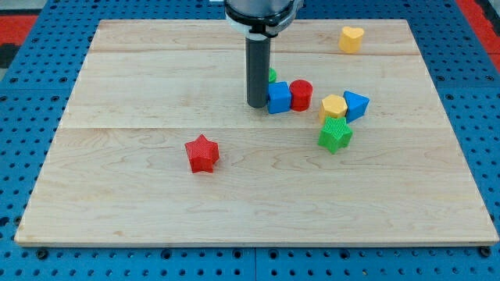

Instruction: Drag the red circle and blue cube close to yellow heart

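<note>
The pale wooden tabletop (156, 195) carried every block loose on its planks; no box, tray or other holder stood on it, and blue pegboard (23, 117) framed it on all sides.

Farthest toward the view's left lay the red star-shaped block (202, 153), alone and well apart from the rest. Next came my dark straight rod, upright, with my tip (257, 105) set down on the tabletop just beside the left face of the blue cube (279, 97); whether it touched the cube could not be told. There were no jaws on this arm, only the rod, so nothing was spread, pressed together or pinched. A small green block (272, 75) showed only as a sliver behind the rod, its shape hidden.

The blue cube was a small plastic block with flat, square faces. The red circle (301, 94), a short upright red cylinder with a round flat top, stood touching the cube's right side.

Further right sat 3 blocks in a tight cluster: a yellow block with angled sides (333, 106), a green ribbed block (335, 134) just below it, and a blue wedge-like block (355, 104) against its right.

The yellow heart-shaped block (351, 38) lay near the view's top right, well apart from the cube and circle.
</note>
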